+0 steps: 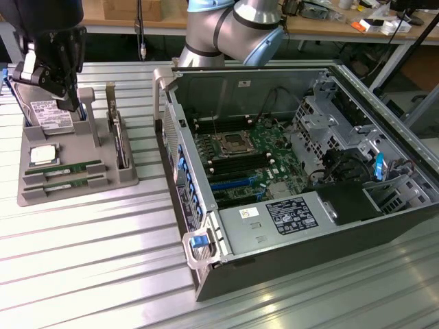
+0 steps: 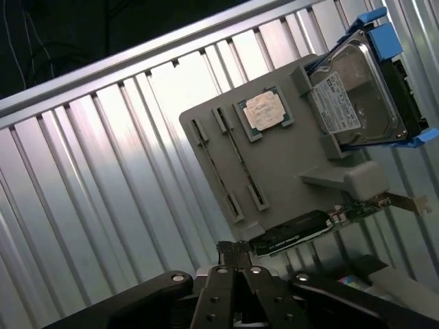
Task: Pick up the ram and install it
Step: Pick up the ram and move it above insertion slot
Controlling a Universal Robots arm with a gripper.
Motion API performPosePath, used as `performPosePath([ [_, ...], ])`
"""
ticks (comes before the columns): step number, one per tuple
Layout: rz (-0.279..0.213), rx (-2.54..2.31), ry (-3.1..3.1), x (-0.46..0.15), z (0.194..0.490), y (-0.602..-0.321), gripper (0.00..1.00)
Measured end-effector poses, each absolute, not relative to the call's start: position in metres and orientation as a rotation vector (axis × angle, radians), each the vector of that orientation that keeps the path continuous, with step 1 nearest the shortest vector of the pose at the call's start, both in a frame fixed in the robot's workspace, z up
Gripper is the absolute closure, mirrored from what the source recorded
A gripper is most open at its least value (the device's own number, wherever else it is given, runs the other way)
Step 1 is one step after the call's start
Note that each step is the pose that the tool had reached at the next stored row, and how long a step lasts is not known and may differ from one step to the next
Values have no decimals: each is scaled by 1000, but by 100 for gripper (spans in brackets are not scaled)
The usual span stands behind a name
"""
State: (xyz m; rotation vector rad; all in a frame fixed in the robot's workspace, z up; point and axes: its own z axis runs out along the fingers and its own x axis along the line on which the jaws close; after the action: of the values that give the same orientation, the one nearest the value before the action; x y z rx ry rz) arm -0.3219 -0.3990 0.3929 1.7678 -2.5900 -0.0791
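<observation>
Above the tray (image 1: 127,179), toward its drive (image 1: 46,113) end, the pincer (image 2: 235,252) hangs shut, jaws pressed together on nothing. The ram (image 1: 65,168) sits in a slot of the tray, on the far side of the CPU (image 1: 42,155) from the drive. It seems to stand on its long edge. A second stick (image 1: 65,180) lies just beside it, nearer the tray's rim; which of the two is meant I cannot tell.

Shut jaws would strike the ram's top edge instead of straddling it. The two sticks sit close together, so a finger coming down between them could nudge or lift the neighbour. A thin stick gripped off-centre is likely to swing in the jaws. It would then meet its socket askew, and pressing it home that way could jam or bend it. The case (image 1: 274,264) stands near the tray, so its wall is something the arm could clip.

The exterior view gives the open case beside the tray on the tabletop (image 1: 82,260), with the motherboard (image 1: 247,157) and its long sockets inside. The wrist view gives the jaws' meeting. It also looks down on the tray, so both sticks read as thin lines, with a card (image 2: 295,236) at the tray's edge nearest the pincer.
</observation>
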Motion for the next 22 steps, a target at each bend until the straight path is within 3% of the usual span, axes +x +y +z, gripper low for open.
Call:
performPosePath([
  [22, -77, 2082, -2336, -322, 393, -399, 89],
])
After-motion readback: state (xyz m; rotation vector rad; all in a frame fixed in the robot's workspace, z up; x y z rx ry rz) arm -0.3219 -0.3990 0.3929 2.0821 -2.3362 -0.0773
